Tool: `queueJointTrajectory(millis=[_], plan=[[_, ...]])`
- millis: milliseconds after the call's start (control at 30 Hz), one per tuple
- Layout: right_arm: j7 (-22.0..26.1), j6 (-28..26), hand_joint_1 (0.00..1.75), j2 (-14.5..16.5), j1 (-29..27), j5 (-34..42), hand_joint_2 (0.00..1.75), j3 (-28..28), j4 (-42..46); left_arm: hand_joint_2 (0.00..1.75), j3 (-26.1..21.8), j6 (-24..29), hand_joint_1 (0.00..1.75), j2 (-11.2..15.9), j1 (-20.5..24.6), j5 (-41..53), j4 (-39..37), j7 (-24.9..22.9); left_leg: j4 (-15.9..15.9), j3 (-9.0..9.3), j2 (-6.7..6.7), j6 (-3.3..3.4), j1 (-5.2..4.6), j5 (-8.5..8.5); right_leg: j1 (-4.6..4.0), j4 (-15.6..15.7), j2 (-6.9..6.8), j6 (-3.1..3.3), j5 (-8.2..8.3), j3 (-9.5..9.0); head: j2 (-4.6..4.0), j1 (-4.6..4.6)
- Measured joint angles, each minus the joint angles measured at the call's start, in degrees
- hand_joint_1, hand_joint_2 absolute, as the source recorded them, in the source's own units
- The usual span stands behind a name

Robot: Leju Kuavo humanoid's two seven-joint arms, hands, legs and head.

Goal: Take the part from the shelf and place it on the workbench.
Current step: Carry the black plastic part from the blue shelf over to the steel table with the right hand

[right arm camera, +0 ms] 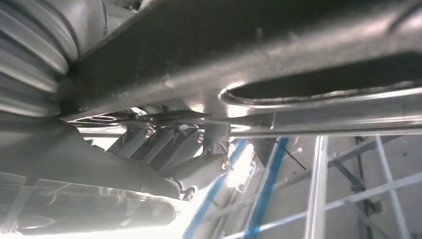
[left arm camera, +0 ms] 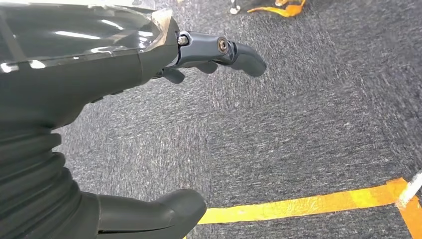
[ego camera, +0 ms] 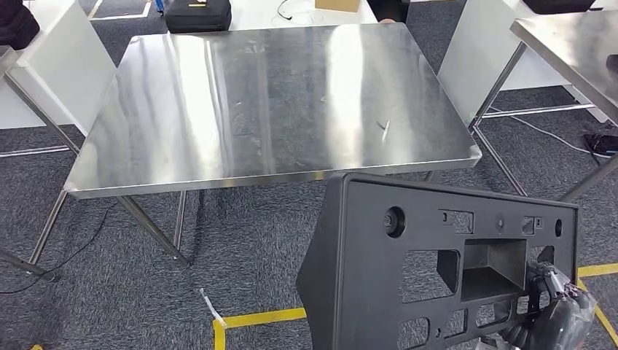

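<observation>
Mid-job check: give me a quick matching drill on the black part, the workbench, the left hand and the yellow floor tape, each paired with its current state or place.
Things:
1. black part
2. workbench
3. left hand
4. yellow floor tape

States or places:
A. holds nothing, hangs over grey carpet
B. gripped by the right hand, off the bench
C. bare steel top, ahead of the robot
D. laid on the carpet

Pairs: 1-B, 2-C, 3-A, 4-D
</observation>
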State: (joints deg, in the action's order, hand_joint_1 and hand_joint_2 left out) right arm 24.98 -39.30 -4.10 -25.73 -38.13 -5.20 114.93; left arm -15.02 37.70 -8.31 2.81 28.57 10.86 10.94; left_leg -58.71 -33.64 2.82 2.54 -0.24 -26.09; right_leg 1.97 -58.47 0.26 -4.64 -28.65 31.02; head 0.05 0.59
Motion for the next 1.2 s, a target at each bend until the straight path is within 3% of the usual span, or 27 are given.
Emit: queueJointTrajectory(millis=[67, 133, 167, 300, 433, 500, 1200], plan=[[-0.2, 0.0, 1.66, 0.2, 0.1, -0.6, 1.75, 0.0, 0.0, 1.75, 0.0, 0.0, 0.00, 0.0, 0.0, 0.0, 0.0, -0.1, -0.1, -0.06, 0.05, 0.88, -0.17, -0.15, 0.04, 0.2, 0.03, 0.69, 0.24, -0.18, 0.00, 0.09], [-0.4, 0.0, 1.66, 0.5, 0.2, -0.9, 1.75, 0.0, 0.0, 1.75, 0.0, 0.0, 0.00, 0.1, 0.0, 0.1, 0.0, -0.2, -0.1, -0.06, -0.01, 1.96, -0.15, 0.00, -0.15, 0.2, 0.05, 0.84, 0.34, -0.32, -0.01, 0.10], [-0.4, 0.0, 1.66, 0.6, 0.2, -1.0, 1.75, 0.0, 0.0, 1.75, 0.0, -0.1, 0.00, 0.1, 0.0, 0.1, 0.0, -0.3, 0.0, -0.02, -0.04, 2.05, -0.12, 0.10, -0.26, 0.2, 0.06, 0.92, 0.36, -0.29, 0.00, 0.09], [-0.6, 0.0, 1.66, 1.0, 0.3, -1.4, 1.75, -0.1, 0.0, 1.75, 0.0, -0.2, 0.00, 0.1, 0.0, 0.1, 0.0, -0.2, 0.4, 0.15, -0.12, 1.39, 0.01, 0.36, -0.56, 0.2, 0.07, 1.39, 0.31, -0.22, -0.01, 0.09], [-0.7, 0.0, 1.66, 1.3, 0.2, -1.6, 1.75, -0.2, 0.1, 1.75, 0.1, -0.1, 0.00, 0.0, 0.1, 0.2, 0.0, -0.2, 0.6, 0.17, -0.15, -0.63, 0.29, 0.28, -0.74, 0.1, 0.07, 1.50, 0.22, -0.06, -0.01, 0.09], [-0.6, 0.0, 1.66, 1.3, 0.0, -1.4, 1.75, -0.5, 0.4, 1.75, 0.1, 0.0, 0.00, -0.1, 0.1, 0.4, 0.0, -0.3, 0.6, 0.17, -0.18, -1.04, 0.33, 0.18, -0.77, 0.1, 0.06, 1.61, 0.15, 0.11, -0.01, 0.08], [-1.2, 0.0, 1.66, 1.5, -0.9, -2.0, 1.75, -1.2, 1.7, 1.75, 0.2, 0.2, 0.00, -0.3, 0.9, 0.6, 0.1, -1.2, 0.5, 0.16, -0.28, -1.09, -0.25, 0.02, -0.28, 0.2, 0.07, 1.67, 0.10, -0.13, -0.01, 0.07]])
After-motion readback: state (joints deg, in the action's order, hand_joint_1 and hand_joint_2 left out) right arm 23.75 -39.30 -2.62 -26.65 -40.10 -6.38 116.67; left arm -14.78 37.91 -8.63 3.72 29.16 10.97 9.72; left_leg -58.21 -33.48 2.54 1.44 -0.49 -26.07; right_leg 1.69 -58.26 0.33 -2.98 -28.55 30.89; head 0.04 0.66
